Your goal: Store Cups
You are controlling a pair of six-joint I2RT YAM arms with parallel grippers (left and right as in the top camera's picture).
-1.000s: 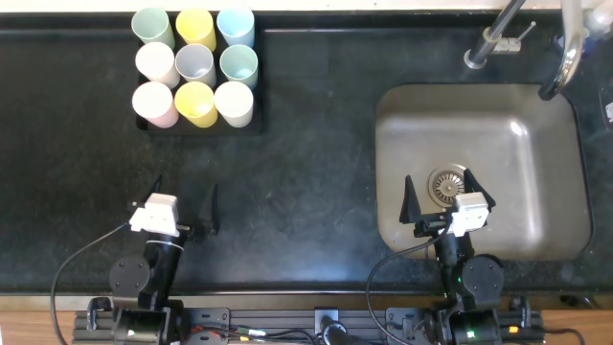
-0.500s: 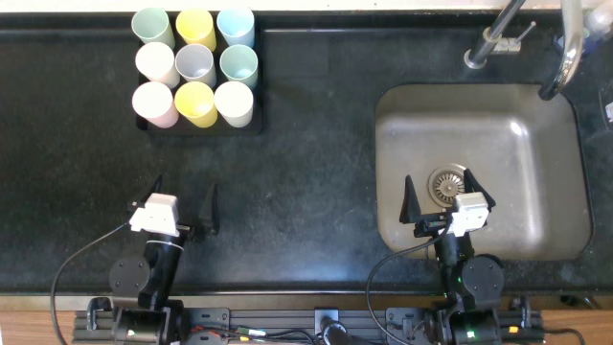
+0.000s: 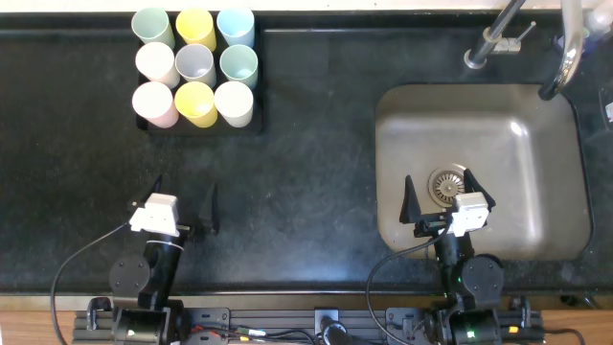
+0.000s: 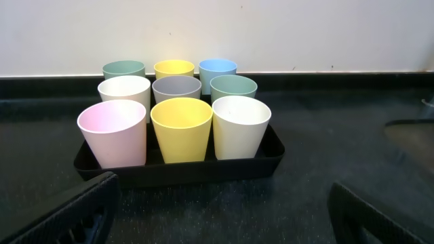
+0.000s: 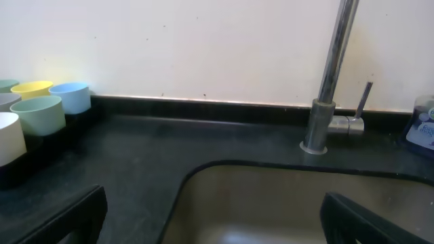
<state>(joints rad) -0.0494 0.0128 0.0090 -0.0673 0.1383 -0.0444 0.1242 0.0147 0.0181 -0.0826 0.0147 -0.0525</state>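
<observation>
No movement is seen since the earlier frames; both arms are parked. Nine cups (image 3: 195, 64) are packed three by three, upright, in a black tray (image 4: 180, 174) at the back left of the bench (image 3: 306, 172). The left gripper (image 3: 184, 199) is held wide open and empty over the bench, in front of the tray and well apart from it. The right gripper (image 3: 443, 195) is also spread wide and empty, above the sink (image 3: 536, 192) near the drain (image 3: 442, 182). A tap (image 3: 498, 34) is sited behind the sink.
</observation>
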